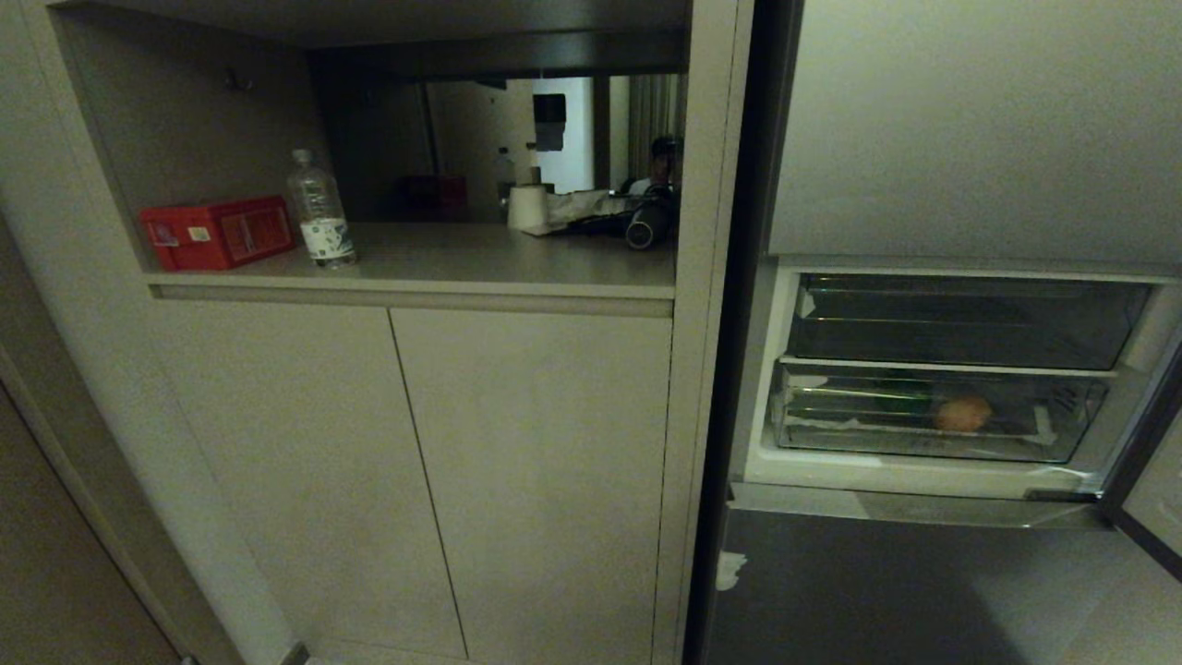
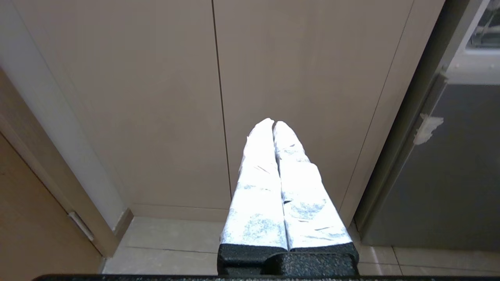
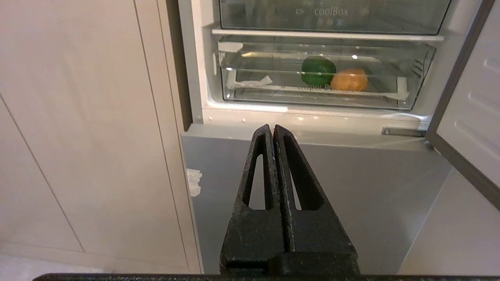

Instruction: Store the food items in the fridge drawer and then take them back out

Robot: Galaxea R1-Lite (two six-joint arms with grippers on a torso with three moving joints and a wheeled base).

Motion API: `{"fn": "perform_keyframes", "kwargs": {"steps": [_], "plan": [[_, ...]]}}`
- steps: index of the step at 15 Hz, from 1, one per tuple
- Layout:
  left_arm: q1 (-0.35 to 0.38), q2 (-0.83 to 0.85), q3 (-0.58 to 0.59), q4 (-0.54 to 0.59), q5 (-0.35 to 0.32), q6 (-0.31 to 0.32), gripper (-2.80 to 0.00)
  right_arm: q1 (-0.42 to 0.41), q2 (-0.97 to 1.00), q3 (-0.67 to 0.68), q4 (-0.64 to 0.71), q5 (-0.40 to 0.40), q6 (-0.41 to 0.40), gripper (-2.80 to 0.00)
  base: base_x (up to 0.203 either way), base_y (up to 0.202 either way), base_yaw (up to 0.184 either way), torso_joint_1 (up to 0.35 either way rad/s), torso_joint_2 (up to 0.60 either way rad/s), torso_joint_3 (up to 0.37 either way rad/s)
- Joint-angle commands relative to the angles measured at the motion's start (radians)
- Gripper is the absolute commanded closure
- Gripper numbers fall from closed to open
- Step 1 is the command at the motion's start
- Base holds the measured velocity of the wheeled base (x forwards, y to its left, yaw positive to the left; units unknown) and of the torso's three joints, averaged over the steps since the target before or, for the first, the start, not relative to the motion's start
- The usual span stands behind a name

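Observation:
Inside the open fridge the clear fridge drawer (image 1: 831,441) (image 3: 258,74) sits pushed in on the lower level. Two food items lie in it side by side, a round orange-brown one (image 1: 962,413) (image 3: 349,79) and a dark green one (image 1: 903,397) (image 3: 318,69). My right gripper (image 3: 270,127) is shut and empty, its black fingers pointing at the grey door below the drawer, well short of it. My left gripper (image 2: 273,121), with white-wrapped fingers, is shut and empty in front of the beige cabinet doors. Neither arm shows in the head view.
A second clear drawer (image 1: 960,319) marked coolBox sits above the fridge drawer. The fridge door (image 1: 1145,499) stands open at the right. Left of the fridge, a cabinet shelf holds a red box (image 1: 217,233), a water bottle (image 1: 319,211) and a paper roll (image 1: 527,207).

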Motion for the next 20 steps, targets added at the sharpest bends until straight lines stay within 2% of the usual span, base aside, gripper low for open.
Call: {"fn": "perform_keyframes", "kwargs": {"steps": [1, 11, 13, 15, 16, 18, 20], "plan": [[0.0, 0.0, 0.001, 0.001, 0.0, 0.0, 0.0, 0.0, 0.0, 0.031, -0.001, 0.0, -0.001, 0.0, 0.0, 0.0, 0.0, -0.164, 0.37, 0.221], [0.0, 0.0, -0.001, 0.001, 0.0, 0.0, 0.0, 0.0, 0.001, 0.031, -0.001, 0.002, -0.001, 0.0, 0.0, 0.0, 0.0, -0.203, 0.5, 0.297], [0.0, 0.0, 0.0, -0.001, 0.0, 0.0, 0.0, 0.0, 0.0, 0.031, 0.0, 0.007, -0.021, 0.0, 0.0, 0.0, 0.0, -0.063, 0.16, 0.101], [0.0, 0.0, 0.001, -0.001, 0.0, 0.0, 0.0, 0.0, 0.0, 0.024, 0.003, 0.024, -0.091, 0.0, 0.0, 0.0, 0.0, -0.017, 0.06, 0.038], [0.0, 0.0, 0.0, 0.001, 0.0, 0.0, 0.0, 0.0, 0.007, -0.009, 0.004, 0.038, -0.092, 0.0, 0.0, 0.0, 0.0, -0.001, 0.03, 0.02], [0.0, 0.0, 0.001, -0.001, 0.0, 0.0, 0.0, 0.0, 0.102, -0.087, 0.013, 0.062, -0.088, 0.0, 0.0, 0.0, 0.0, 0.0, 0.0, 0.0], [0.0, 0.0, 0.001, -0.001, 0.0, 0.0, 0.0, 0.001, 0.309, -0.168, 0.011, 0.103, -0.077, 0.0, 0.0, 0.0, 0.0, 0.0, 0.0, 0.0]]}}
